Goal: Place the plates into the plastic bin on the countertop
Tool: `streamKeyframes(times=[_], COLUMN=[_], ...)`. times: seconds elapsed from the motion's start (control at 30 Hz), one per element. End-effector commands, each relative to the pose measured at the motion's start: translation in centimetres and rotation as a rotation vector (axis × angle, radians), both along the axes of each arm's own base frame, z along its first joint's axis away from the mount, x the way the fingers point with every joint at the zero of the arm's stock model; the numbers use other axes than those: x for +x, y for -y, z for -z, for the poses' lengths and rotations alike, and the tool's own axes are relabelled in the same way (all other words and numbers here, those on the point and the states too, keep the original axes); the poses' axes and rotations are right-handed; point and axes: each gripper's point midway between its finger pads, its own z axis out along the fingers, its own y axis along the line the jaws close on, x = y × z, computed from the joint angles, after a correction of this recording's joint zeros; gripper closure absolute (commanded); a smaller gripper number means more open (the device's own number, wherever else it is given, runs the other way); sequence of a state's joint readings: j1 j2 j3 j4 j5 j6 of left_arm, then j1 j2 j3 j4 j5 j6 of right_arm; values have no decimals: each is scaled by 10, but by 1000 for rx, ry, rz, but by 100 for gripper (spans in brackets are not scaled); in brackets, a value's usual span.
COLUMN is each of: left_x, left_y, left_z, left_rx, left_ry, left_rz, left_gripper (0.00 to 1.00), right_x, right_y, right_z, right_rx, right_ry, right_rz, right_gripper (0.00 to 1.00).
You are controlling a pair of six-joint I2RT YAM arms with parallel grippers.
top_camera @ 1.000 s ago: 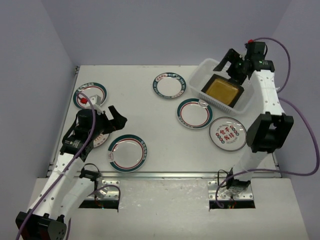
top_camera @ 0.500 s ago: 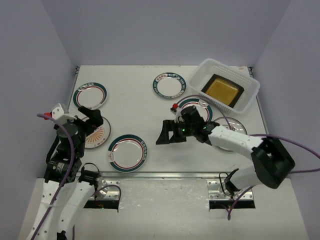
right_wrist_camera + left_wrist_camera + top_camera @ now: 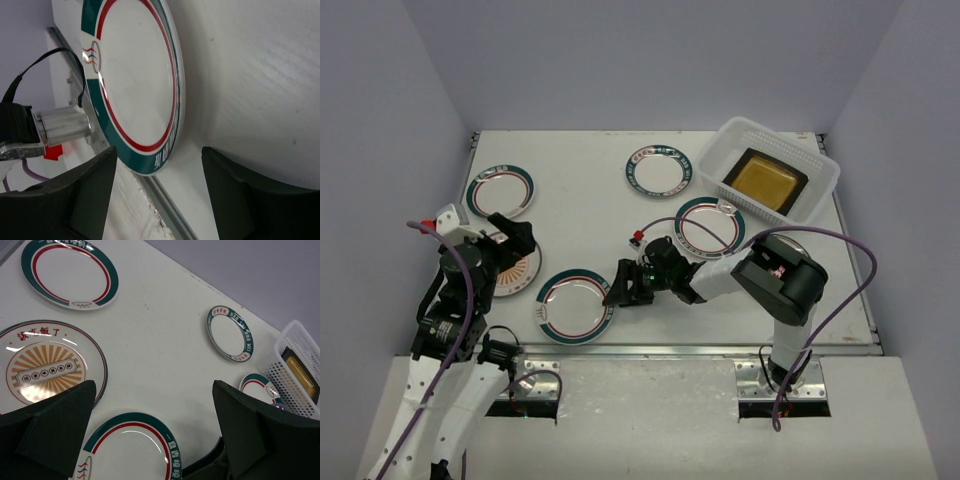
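Observation:
The plastic bin [image 3: 817,190] stands at the back right of the countertop [image 3: 590,215] and holds an amber square plate [image 3: 765,180]. Round teal-and-red ringed plates lie at the front [image 3: 575,305], back left [image 3: 500,190], back centre [image 3: 658,170] and beside the bin [image 3: 708,225]. An orange sunburst plate [image 3: 515,272] lies at the left. My right gripper [image 3: 620,286] is open, low at the front plate's right edge [image 3: 135,85], its fingers either side of the rim. My left gripper [image 3: 512,238] is open and empty above the sunburst plate [image 3: 45,367].
The countertop's metal front edge [image 3: 650,350] runs just in front of the front plate. My right arm [image 3: 775,280] lies across the right side and covers the plate there. Grey walls close the left, back and right sides.
My right gripper has left the bin, swung across the countertop and come down to the front plate's right edge. My left gripper has drawn back to the left, over the sunburst plate.

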State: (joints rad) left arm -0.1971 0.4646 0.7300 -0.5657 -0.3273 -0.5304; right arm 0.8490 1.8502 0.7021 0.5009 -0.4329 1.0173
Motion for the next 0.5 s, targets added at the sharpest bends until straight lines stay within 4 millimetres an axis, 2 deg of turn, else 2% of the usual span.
streamKeyframes(times=[0.0, 0.03, 0.07, 0.13, 0.27, 0.37, 0.47], left_x=[2, 2, 2, 2, 2, 2, 1], left_y=[6, 7, 7, 9, 10, 10, 10], left_z=[-10, -10, -10, -11, -11, -12, -12], left_rx=[1, -1, 0, 0, 0, 2, 3], left_ry=[47, 52, 53, 56, 59, 60, 61], left_rz=[33, 39, 45, 54, 59, 63, 64], left_gripper=[0, 0, 0, 0, 0, 0, 0], right_x=[17, 20, 21, 22, 21, 17, 18], right_y=[-13, -16, -14, -14, -11, -11, -12], right_z=[24, 25, 35, 41, 50, 48, 30], right_rx=[-14, -19, -45, -59, -69, -54, -13], right_ry=[-24, -26, -34, -40, -63, -81, -68], right_rz=[84, 86, 98, 114, 129, 129, 132], right_gripper=[38, 43, 49, 65, 89, 99, 100])
